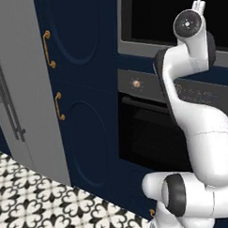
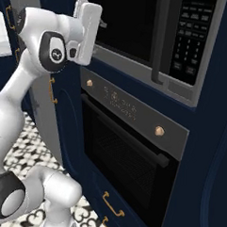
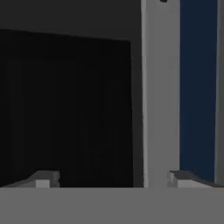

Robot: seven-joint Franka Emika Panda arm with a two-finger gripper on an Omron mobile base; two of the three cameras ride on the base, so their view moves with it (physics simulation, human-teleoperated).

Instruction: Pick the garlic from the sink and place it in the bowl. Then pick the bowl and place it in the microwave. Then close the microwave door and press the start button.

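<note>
The microwave (image 2: 183,86) is built into the navy wall at upper right, and its keypad (image 2: 192,39) sits on the right side. The microwave door (image 2: 129,26), grey-framed with black glass, lies flush and shut; it also shows as the microwave door (image 1: 149,15) from the left. My gripper (image 2: 103,24) is raised right in front of the door's left part, pointing at the glass. In the hand view the gripper (image 3: 113,180) is open with nothing between its fingertips (image 3: 43,179), facing black glass, a grey frame strip (image 3: 159,87) and a navy panel. The garlic, bowl and sink are out of view.
A black oven (image 2: 127,149) with brass knobs and a bar handle sits directly under the microwave. Navy cabinet doors (image 1: 82,89) with brass pulls stand to the left, then a grey fridge (image 1: 21,91). Patterned floor tiles (image 1: 45,208) lie below.
</note>
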